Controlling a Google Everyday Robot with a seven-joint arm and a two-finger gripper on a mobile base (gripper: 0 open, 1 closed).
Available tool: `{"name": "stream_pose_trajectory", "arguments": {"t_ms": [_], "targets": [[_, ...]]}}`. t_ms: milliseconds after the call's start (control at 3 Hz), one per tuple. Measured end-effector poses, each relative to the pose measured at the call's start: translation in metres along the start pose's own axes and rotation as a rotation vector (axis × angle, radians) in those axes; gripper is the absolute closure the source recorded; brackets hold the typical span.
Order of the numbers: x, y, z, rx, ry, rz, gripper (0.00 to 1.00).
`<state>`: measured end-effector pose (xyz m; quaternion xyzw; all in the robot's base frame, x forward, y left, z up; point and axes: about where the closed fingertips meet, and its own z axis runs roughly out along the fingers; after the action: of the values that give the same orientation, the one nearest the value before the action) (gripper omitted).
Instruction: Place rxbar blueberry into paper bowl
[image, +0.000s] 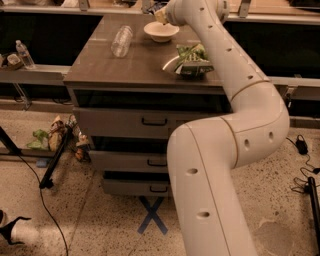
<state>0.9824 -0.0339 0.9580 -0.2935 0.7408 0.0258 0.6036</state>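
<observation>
Hovering just above the paper bowl (161, 33) is the gripper (160, 15).

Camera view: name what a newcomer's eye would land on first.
The big white arm fills the right foreground, sweeping up from the floor to the back of the drawer cabinet. Its hand sits at the picture's top edge, just above the paper bowl. A green chip bag and a clear bottle on its side lie nearer on the cabinet top.
</observation>
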Motion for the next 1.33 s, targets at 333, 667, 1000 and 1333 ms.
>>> {"name": "stream_pose_trajectory", "arguments": {"t_ms": [333,667,1000,1333], "targets": [[0.006,0.003,0.012,0.017,0.017,0.004,1.0],[0.017,0.004,0.021,0.038,0.045,0.014,0.81],[0.023,0.005,0.027,0.056,0.06,0.023,0.5],[0.023,0.006,0.03,0.063,0.06,0.023,0.28]]}}
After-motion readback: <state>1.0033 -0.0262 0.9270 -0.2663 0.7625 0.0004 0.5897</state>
